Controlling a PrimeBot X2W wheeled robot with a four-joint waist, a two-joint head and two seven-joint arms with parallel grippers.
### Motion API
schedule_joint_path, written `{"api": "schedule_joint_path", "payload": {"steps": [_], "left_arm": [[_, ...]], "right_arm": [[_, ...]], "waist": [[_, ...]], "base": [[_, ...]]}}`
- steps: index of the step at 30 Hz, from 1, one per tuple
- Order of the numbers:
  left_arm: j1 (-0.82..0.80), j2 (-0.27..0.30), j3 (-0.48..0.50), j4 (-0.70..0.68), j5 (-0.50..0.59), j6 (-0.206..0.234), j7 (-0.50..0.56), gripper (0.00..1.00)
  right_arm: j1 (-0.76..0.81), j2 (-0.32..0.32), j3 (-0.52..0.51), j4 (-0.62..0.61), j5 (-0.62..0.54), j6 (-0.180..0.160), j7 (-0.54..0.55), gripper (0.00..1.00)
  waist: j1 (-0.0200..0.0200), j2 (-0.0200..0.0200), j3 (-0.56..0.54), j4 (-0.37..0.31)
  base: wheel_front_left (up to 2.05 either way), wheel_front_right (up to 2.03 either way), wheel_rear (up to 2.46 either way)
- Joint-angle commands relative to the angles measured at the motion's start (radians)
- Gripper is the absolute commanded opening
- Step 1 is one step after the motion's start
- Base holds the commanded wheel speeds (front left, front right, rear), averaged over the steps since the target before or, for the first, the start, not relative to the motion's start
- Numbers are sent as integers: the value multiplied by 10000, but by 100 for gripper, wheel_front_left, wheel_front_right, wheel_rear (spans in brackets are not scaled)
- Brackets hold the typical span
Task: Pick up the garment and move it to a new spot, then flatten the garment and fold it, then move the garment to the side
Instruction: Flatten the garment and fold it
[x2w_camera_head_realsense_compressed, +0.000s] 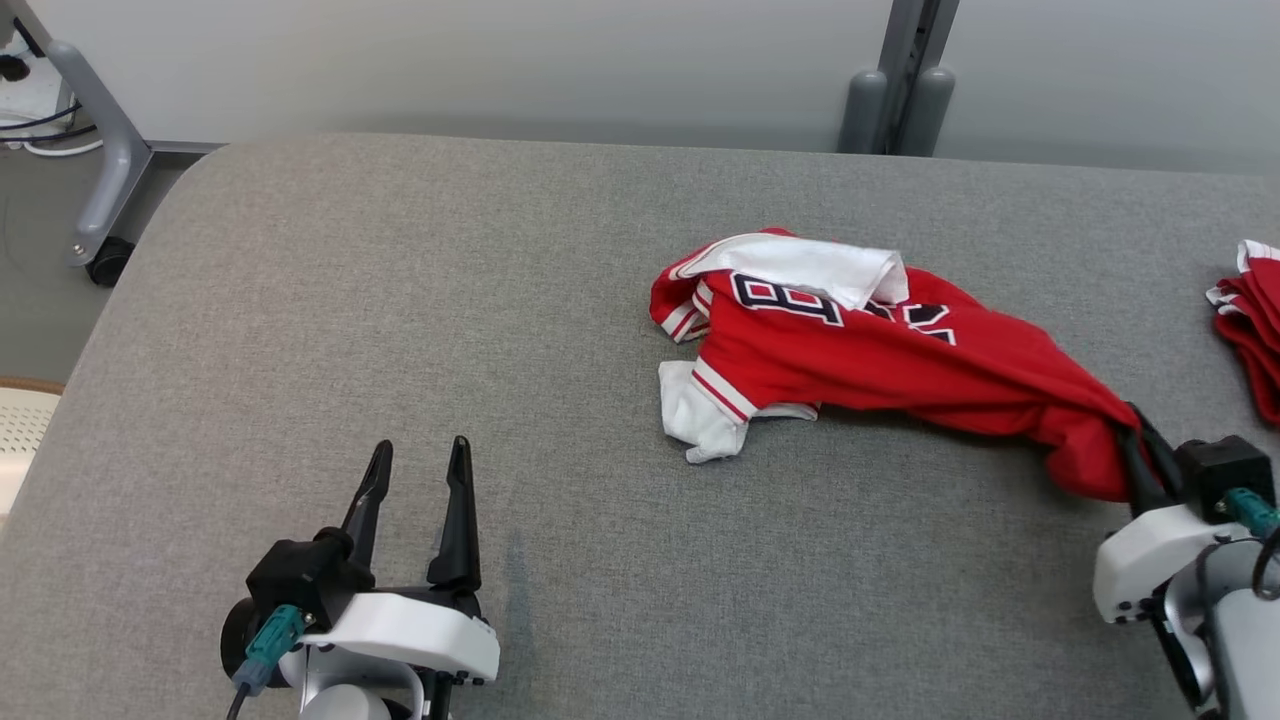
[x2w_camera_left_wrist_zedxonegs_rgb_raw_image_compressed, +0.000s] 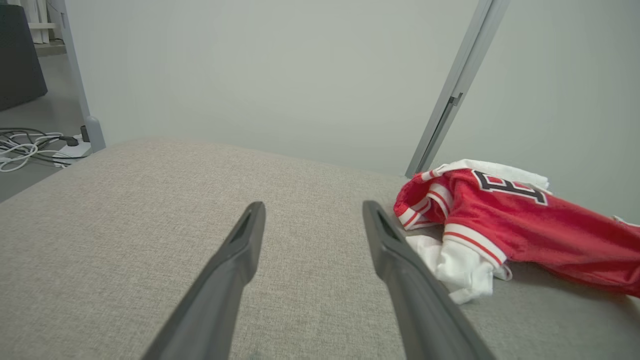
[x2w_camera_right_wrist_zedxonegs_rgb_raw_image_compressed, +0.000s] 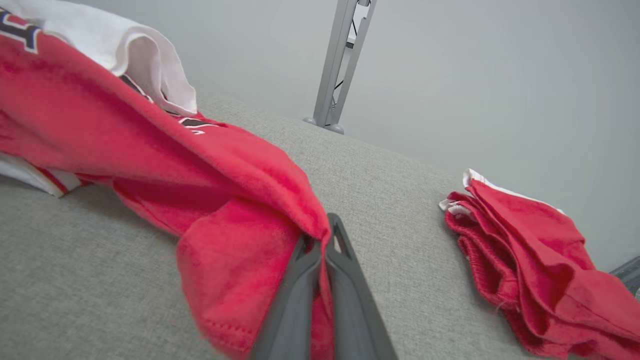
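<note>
A grey woven bench (x2w_camera_head_realsense_compressed: 400, 350) with a rounded corner carries the garment (x2w_camera_head_realsense_compressed: 880, 350), a crumpled red jersey with white striped trim and partly hidden dark lettering, right of centre. A folded red pile (x2w_camera_head_realsense_compressed: 1250, 320) is cut off at the right edge. The right tool (x2w_camera_head_realsense_compressed: 1135, 430) pinches the garment's red hem. The left tool (x2w_camera_head_realsense_compressed: 422, 450) stands spread over bare cloth.

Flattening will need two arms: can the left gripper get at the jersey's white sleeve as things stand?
Probably yes: the left gripper stands open; bare table lies between it and the white sleeve of the jersey.
</note>
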Motion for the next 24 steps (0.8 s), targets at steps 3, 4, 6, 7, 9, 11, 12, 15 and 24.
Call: {"api": "schedule_joint_path", "payload": {"steps": [3, 4, 6, 7, 9, 11, 12, 15, 24], "left_arm": [[-169, 38, -1, -44, -126, 73, 0, 100], [-169, 38, 13, -47, -142, 78, 0, 100], [-181, 38, 32, -40, -157, 92, 0, 100], [-190, 38, 38, -39, -155, 100, 0, 100], [-198, 38, 52, -37, -153, 114, 0, 100], [-201, 36, 61, -49, -144, 110, 0, 100], [-197, 39, 76, -55, -138, 107, 0, 100], [-146, 36, 109, -65, -94, 113, 0, 100], [-33, 38, 95, 15, -15, 94, 0, 100]], "right_arm": [[5, -485, -261, -119, -94, -3, 438, 0], [46, -595, -351, -130, -53, -3, 553, 0], [134, -771, -457, -106, 9, -3, 735, 0], [161, -830, -529, -100, 19, -3, 818, 0], [244, -1090, -609, -22, 159, -3, 879, 0], [299, -1220, -635, 45, 347, -3, 888, 0], [332, -1291, -621, 58, 419, -3, 872, 0], [456, -1446, -567, 29, 584, -3, 828, 22], [1119, -1503, -538, -1188, 1177, -3, 848, 100]], "waist": [[0, -1, 58, 41], [0, -1, 75, 47], [0, -1, 96, 51], [0, -1, 103, 49], [0, -1, 114, 39], [0, -1, 109, 8], [0, -1, 102, -21], [0, -1, 68, -149], [0, -1, -103, -461]], "base": [[0, 0, 0], [0, 0, 0], [0, 0, 0], [0, 0, 0], [0, 0, 0], [0, 0, 0], [0, 0, 0], [0, 0, 0], [0, 0, 0]]}}
